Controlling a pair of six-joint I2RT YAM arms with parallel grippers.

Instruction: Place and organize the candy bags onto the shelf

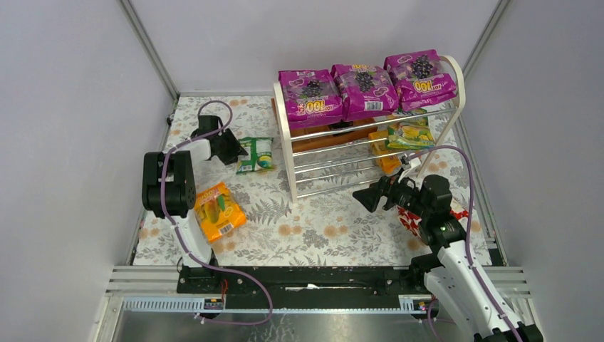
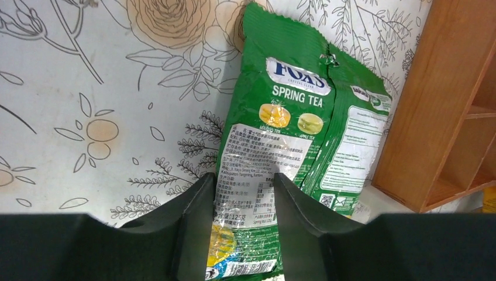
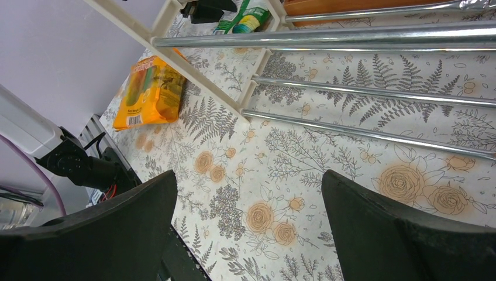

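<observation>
You are picking up the Fox's Spring Tea bag (image 2: 281,117), the green-white candy bag lying toward the far-left corner of the counter, just beside the left end panel of the shelf (image 1: 285,142). The wooden tray (image 2: 444,99) stands close on the bag's other side.

The left gripper (image 2: 243,181) has its fingers only a narrow way apart, with the lower end of the bag's left panel between them. The pouch is creased down its middle and wider than the gap, so you have part of it at best. The wrist view does not show whether the pads are pinching the film or only bracketing it.

Glossy film like this probably slides, so close until it visibly puckers, then lift slowly and watch that the far end comes up with the rest. Raise it well above the white end panel before you swing toward the rods. On the middle tier, the bare rods to the left of the green-yellow bag (image 1: 409,133) look like the natural slot. Set it flat across two rods so it cannot drop through.

The three magenta grape bags (image 1: 363,89) fill the top tier. The orange bag (image 1: 219,211) waits near the left edge of the counter.

Your right gripper (image 3: 248,175) is spread wide and holds nothing, hovering over the counter in front of the shelf's lowest rods. Keep it clear of the left arm's path.
</observation>
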